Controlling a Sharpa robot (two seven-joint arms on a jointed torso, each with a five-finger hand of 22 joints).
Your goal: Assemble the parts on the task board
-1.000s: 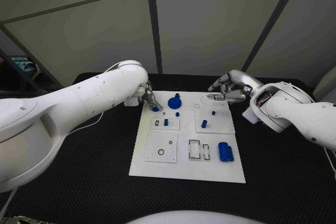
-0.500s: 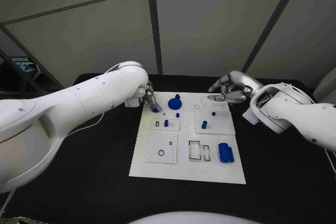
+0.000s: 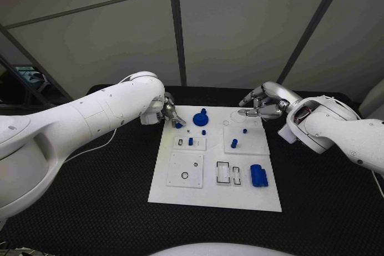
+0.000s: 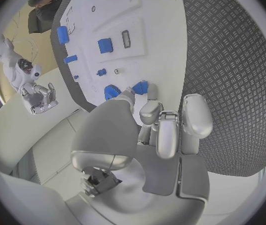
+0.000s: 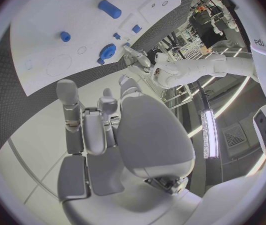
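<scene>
The white task board (image 3: 210, 192) lies mid-table. At its far left corner my left hand (image 3: 168, 113) pinches a small blue part (image 3: 177, 124) in its fingertips, just above the board; the part (image 4: 140, 87) also shows at the fingertips in the left wrist view. Right beside it sits a blue gear (image 3: 200, 119) (image 4: 111, 91). My right hand (image 3: 261, 102) hovers over the far right corner with its fingers (image 5: 68, 99) apart and nothing in them. Small blue pegs (image 3: 235, 142) stand mid-board. A blue cylinder (image 3: 257, 174) lies near the right edge.
Raised white sub-plates with cut-outs (image 3: 186, 170) and slots (image 3: 227, 172) cover the near half of the board. Black table surface (image 3: 96, 200) surrounds the board on all sides. A white cable (image 3: 100, 145) runs along the table under my left arm.
My left arm has swung slightly at the elbow; the hand stays at the far left corner with the blue part. The right hand has barely moved.
</scene>
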